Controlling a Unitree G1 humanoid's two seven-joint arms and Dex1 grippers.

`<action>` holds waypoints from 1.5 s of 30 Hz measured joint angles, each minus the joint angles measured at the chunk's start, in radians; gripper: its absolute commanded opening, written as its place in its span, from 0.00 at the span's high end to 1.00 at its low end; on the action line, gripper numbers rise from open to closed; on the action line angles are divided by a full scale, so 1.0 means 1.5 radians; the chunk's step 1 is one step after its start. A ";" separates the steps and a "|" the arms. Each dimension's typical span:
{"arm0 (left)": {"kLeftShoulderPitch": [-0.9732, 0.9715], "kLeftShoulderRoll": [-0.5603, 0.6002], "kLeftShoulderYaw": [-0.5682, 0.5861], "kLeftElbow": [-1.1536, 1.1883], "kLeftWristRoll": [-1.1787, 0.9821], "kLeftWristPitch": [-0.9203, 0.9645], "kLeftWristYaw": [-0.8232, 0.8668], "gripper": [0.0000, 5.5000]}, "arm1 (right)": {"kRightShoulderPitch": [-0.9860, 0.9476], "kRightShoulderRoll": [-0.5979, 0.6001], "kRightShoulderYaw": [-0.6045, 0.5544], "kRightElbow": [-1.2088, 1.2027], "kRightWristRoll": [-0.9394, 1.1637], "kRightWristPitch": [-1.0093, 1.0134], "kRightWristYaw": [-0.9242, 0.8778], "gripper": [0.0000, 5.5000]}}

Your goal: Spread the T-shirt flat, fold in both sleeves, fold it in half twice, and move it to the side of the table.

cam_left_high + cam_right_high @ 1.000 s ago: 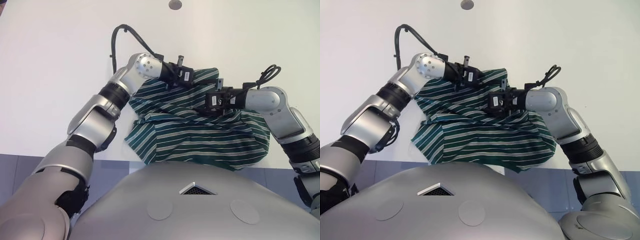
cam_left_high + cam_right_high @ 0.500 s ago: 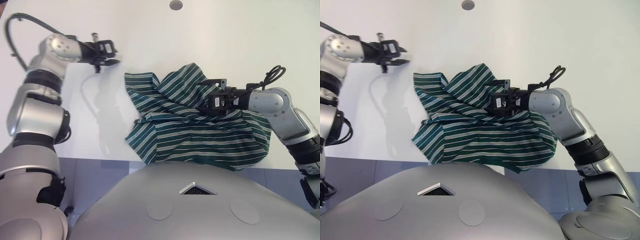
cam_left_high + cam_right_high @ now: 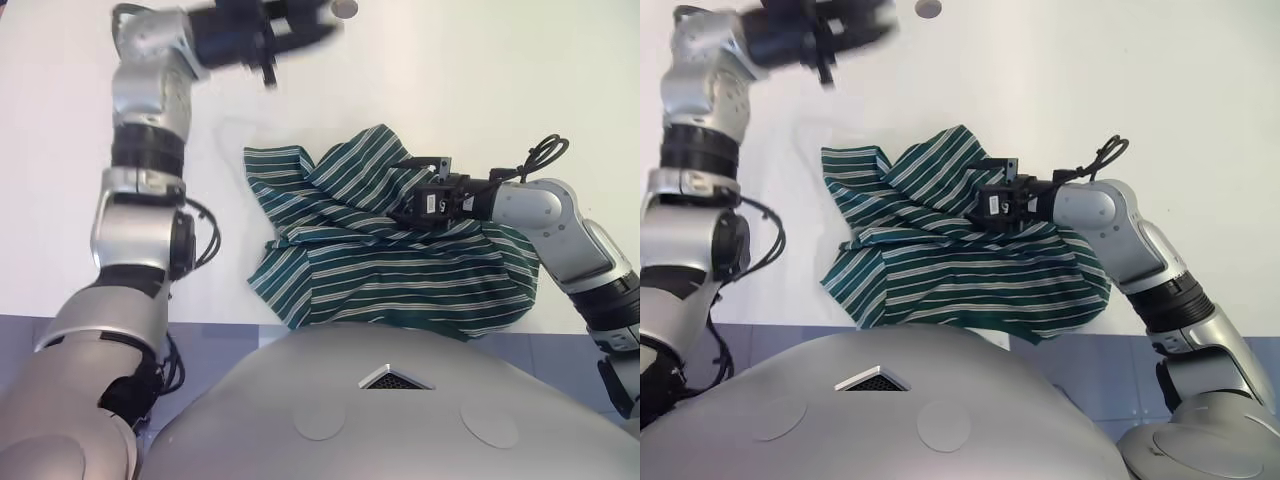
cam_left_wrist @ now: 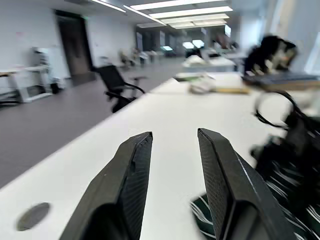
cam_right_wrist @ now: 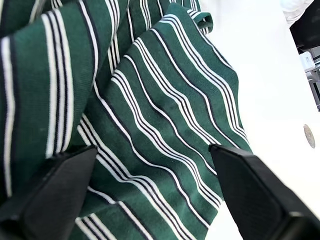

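The white table (image 3: 520, 80) spreads ahead of the robot from its near edge to the top of the head views. On it lies the T-shirt (image 3: 400, 285), dark green with thin white stripes, rumpled and not laid flat. It sits near the robot, from the table's middle toward the right, and its near hem reaches the table's near edge. One striped flap (image 3: 285, 170) points to the left, and a raised fold stands near the shirt's far side.

The left arm reaches up and forward, well clear of the cloth. The left gripper (image 4: 175, 137) hangs above the bare far part of the table. Its two black fingers (image 4: 132, 170) stand apart with a plain gap between them, and nothing is in that gap.

The right arm comes in from the right, low over the shirt. The right gripper (image 3: 400, 210) sits at the raised fold, on the shirt's upper middle. In the right wrist view its fingers (image 5: 250, 192) are spread wide, with striped cloth lying between them and not pinched.

A small round grey disc (image 3: 347, 8) is set in the table top at the far side, beside the left gripper.
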 measured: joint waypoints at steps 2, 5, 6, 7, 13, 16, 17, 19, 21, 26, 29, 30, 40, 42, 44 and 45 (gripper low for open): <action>0.068 0.012 -0.070 -0.070 0.042 0.000 -0.024 0.70 | 0.000 0.003 0.001 0.000 0.000 0.004 -0.004 0.24; 0.080 0.005 -0.102 -0.097 0.088 -0.001 0.014 0.70 | 0.000 0.012 0.006 0.001 -0.001 0.008 -0.013 0.24; 0.080 -0.011 -0.101 -0.097 0.094 -0.002 0.051 0.70 | 0.000 0.014 0.007 0.001 -0.001 0.009 -0.015 0.24; 0.080 -0.033 -0.100 -0.095 0.106 -0.006 0.090 0.70 | 0.000 0.015 0.007 0.001 -0.001 0.009 -0.016 0.24; 0.081 -0.043 -0.176 -0.022 0.268 -0.116 0.205 0.70 | 0.000 0.018 0.008 0.002 -0.002 0.009 -0.017 0.24; 0.099 -0.007 -0.222 -0.006 0.308 -0.202 0.187 0.70 | 0.000 0.018 0.009 0.002 -0.004 0.009 -0.018 0.24; 0.093 -0.004 -0.230 0.005 0.318 -0.222 0.190 0.70 | 0.000 0.018 0.009 0.002 -0.005 0.009 -0.018 0.24; 0.058 -0.004 -0.248 0.045 0.345 -0.254 0.236 0.70 | 0.000 0.018 0.009 0.001 -0.005 0.008 -0.020 0.24; 0.005 -0.004 -0.275 0.101 0.399 -0.275 0.321 0.70 | 0.000 0.019 0.009 0.001 -0.005 0.008 -0.024 0.24; -0.089 -0.002 -0.364 0.214 0.482 -0.338 0.475 0.70 | 0.000 0.020 0.011 0.003 -0.008 0.008 -0.044 0.24; -0.121 0.000 -0.396 0.283 0.507 -0.341 0.576 0.70 | -0.002 0.020 0.011 0.003 -0.023 0.009 -0.057 0.24; -0.127 0.003 -0.404 0.306 0.509 -0.341 0.612 0.70 | -0.002 0.020 0.011 0.003 -0.025 0.009 -0.060 0.24; -0.152 0.207 -0.374 0.561 0.604 -0.154 0.871 0.70 | -0.003 0.026 0.019 0.005 -0.028 0.010 -0.062 0.24; -0.164 0.210 -0.301 0.561 0.557 -0.172 0.886 0.70 | -0.003 0.026 0.019 0.006 -0.028 0.010 -0.062 0.24; -0.201 0.187 -0.213 0.551 0.498 -0.204 0.887 0.70 | -0.003 0.034 0.020 0.006 -0.028 0.011 -0.062 0.24; -0.215 0.179 -0.179 0.545 0.471 -0.216 0.882 0.70 | -0.003 0.040 0.020 0.006 -0.028 0.015 -0.062 0.24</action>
